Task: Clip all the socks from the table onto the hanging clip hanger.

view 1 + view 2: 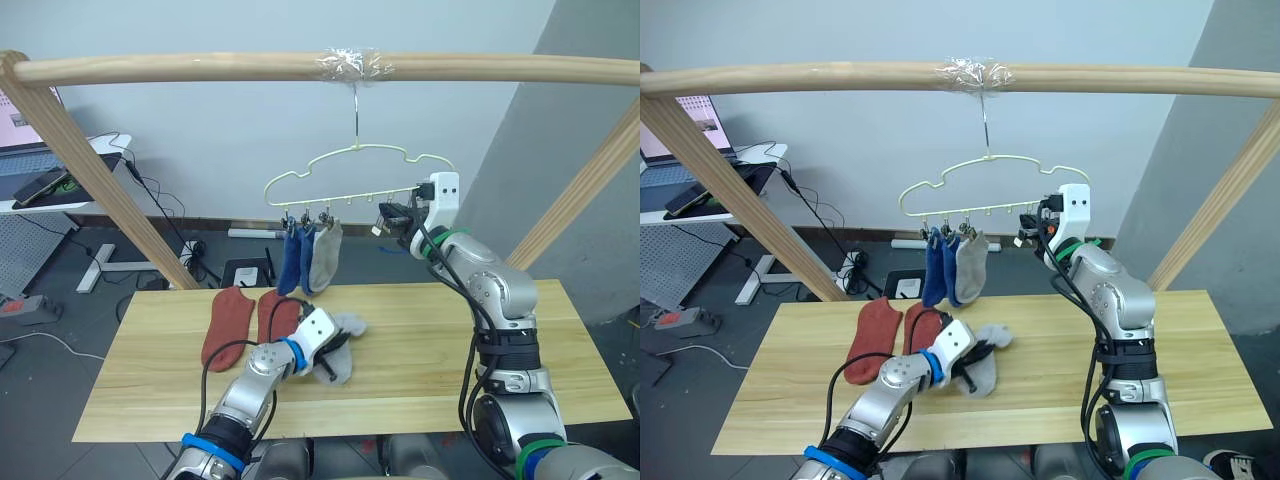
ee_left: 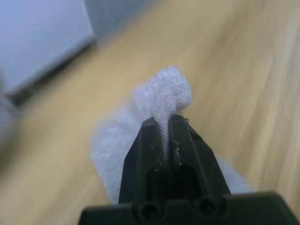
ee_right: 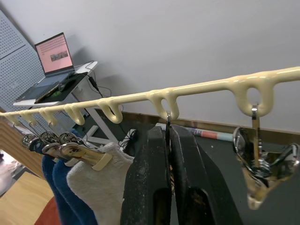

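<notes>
Pinching one grey sock (image 2: 164, 96), left tool (image 2: 165, 129); right tool (image 3: 169, 136) clamps a clip.

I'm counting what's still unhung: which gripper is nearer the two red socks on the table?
Left. The left gripper pinches a grey sock right beside the red socks; the right gripper is up at the hanger.

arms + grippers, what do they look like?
Silver-grey jointed arms with black cables looped outside. Blue bands on the left arm, green bands on the right. White wrist blocks. Left gripper and right gripper: two flat black fingers each.
</notes>
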